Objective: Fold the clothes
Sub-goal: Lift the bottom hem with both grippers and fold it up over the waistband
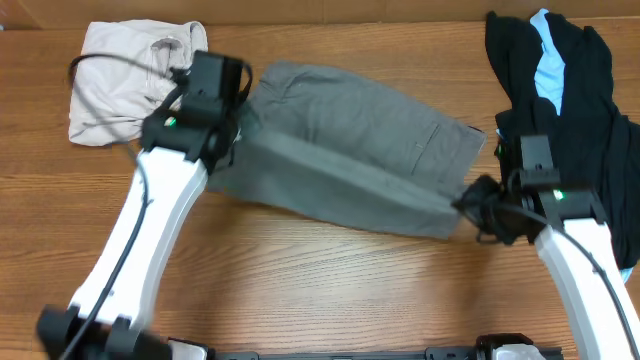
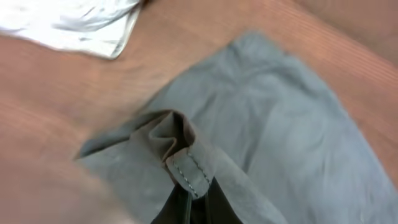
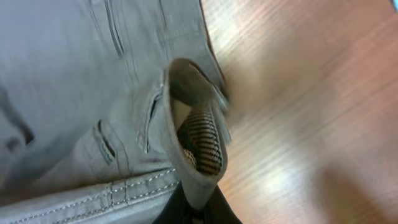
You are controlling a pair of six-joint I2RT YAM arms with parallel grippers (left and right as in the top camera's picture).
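Your left fingers [image 2: 171, 210] were clamped shut on a bunched, stitched hem corner of the grey shorts [image 1: 350, 140]. Your right fingers [image 3: 225, 214] were closed on the shorts' waistband edge at the opposite end, where a checked lining showed inside the pinched fold. The shorts lay across the middle of the bench [image 1: 330, 290], with a slit pocket facing up near the right end. A long fold ran along their near edge from one grip to the other. A cream garment [image 1: 115, 85] sat crumpled at the back left, just beside your left wrist. A black garment [image 1: 580, 110] was heaped at the back right with a light-blue garment [image 1: 548, 60] showing through it, behind your right wrist.
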